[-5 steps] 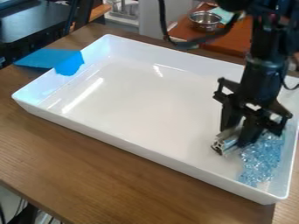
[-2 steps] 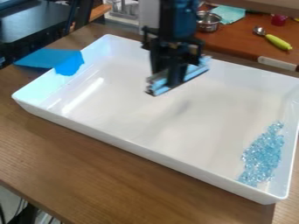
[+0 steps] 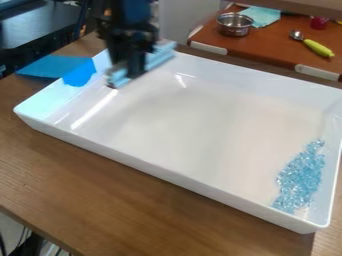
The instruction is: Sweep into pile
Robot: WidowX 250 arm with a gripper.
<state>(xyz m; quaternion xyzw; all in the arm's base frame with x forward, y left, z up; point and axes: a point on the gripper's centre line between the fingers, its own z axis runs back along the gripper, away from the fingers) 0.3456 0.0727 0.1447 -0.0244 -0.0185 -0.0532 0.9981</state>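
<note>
In the frame's upper left, the gripper [image 3: 131, 72] has its jaws clamped around a metal bar [image 3: 159, 55], above the white tray [image 3: 160, 172].

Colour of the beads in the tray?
Clear light blue beads, seen best in the camera view.

Beads [image 3: 300, 177] lie in the right end of a tray [image 3: 160, 172] on a table [image 3: 93, 185]; behind, a bowl [image 3: 234, 25] sits left of a spoon [image 3: 316, 47].
</note>
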